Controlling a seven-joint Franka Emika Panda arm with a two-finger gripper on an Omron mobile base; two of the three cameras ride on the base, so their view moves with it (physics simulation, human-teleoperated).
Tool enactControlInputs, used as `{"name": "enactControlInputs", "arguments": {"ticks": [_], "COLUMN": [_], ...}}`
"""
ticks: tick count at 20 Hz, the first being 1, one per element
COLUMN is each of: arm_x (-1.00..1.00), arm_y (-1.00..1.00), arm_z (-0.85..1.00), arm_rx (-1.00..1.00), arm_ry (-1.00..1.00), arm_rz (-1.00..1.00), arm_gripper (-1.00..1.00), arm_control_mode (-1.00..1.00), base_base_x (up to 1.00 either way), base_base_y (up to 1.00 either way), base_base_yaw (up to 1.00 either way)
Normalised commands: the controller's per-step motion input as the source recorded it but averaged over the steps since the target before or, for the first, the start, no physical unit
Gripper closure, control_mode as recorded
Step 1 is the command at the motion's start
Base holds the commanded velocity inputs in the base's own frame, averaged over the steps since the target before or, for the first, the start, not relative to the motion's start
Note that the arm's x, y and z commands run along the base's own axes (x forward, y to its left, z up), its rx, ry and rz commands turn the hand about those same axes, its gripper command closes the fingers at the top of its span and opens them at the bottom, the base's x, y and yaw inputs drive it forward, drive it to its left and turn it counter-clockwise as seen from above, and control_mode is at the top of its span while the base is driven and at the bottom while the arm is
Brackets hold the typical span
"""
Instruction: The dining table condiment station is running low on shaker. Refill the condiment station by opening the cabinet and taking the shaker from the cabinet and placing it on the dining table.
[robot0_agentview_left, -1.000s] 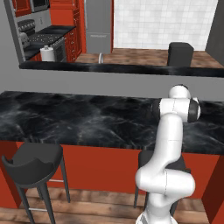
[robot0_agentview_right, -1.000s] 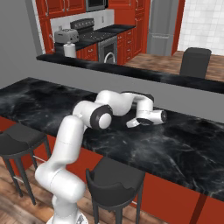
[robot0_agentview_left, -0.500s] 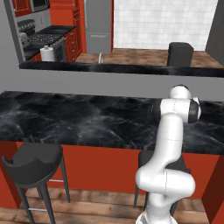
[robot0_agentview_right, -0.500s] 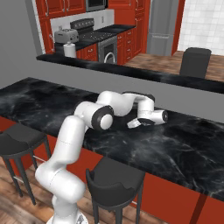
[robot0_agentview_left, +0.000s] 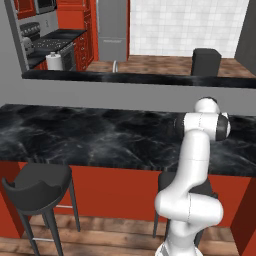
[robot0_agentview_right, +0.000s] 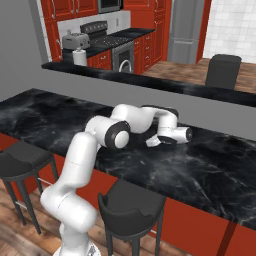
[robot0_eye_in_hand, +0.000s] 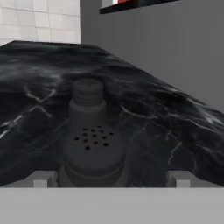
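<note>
A: From the left base view, how far along does it look?

B: Late, I'd judge. The base is parked at the dining table (robot0_agentview_left: 90, 140), the black marble top with the red front and a stool (robot0_agentview_left: 37, 187) below it. The arm rises from the lower right and bends over the far right of the top, so the fetching from the cabinet seems done

A: And the right base view?

B: The arm folds low and reaches out flat across the marble, the wrist lying close above the surface and the gripper (robot0_agentview_right: 154, 142) pointing left along the counter, almost level with the top. A toaster (robot0_agentview_right: 75, 40) and a paper towel roll (robot0_agentview_right: 80, 57) sit on the far kitchen counter, well apart from all this

A: Where is the shaker?

B: In the hand view. The shaker (robot0_eye_in_hand: 92, 140) is a dark one with a holed cap, standing upright between the two finger tips, with the marble spreading behind it. It looks to be at the table surface

A: Are the fingers clamped on it?

B: I cannot tell; the tips stand well out to either side of it, which suggests spread, yet contact is hidden

A: What is left?

B: Letting go if it hasn't, then backing the hand away without knocking it
</note>
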Motion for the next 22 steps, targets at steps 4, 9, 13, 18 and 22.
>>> {"name": "enactControlInputs", "arguments": {"ticks": [4, 9, 13, 18, 22], "arm_x": [0.0, 0.0, -0.03, -0.41, -0.63], "arm_y": [0.0, 0.0, 0.02, 0.14, 0.16], "arm_z": [0.19, 0.37, 0.5, 0.63, 0.73], "arm_rx": [0.0, 0.0, -0.01, -0.06, -0.1], "arm_ry": [-0.16, -0.15, -0.11, -0.12, -0.22], "arm_rz": [0.0, 0.0, 0.0, 0.0, 0.0], "arm_gripper": [-1.0, -1.0, -1.0, -1.0, -1.0], "arm_control_mode": [-1.0, -1.0, -1.0, -1.0, -1.0], "base_base_x": [0.0, 0.0, 0.0, 0.0, 0.0], "base_base_y": [0.0, 0.0, 0.0, 0.0, 0.0], "base_base_yaw": [0.0, 0.0, 0.0, 0.0, 0.0]}}
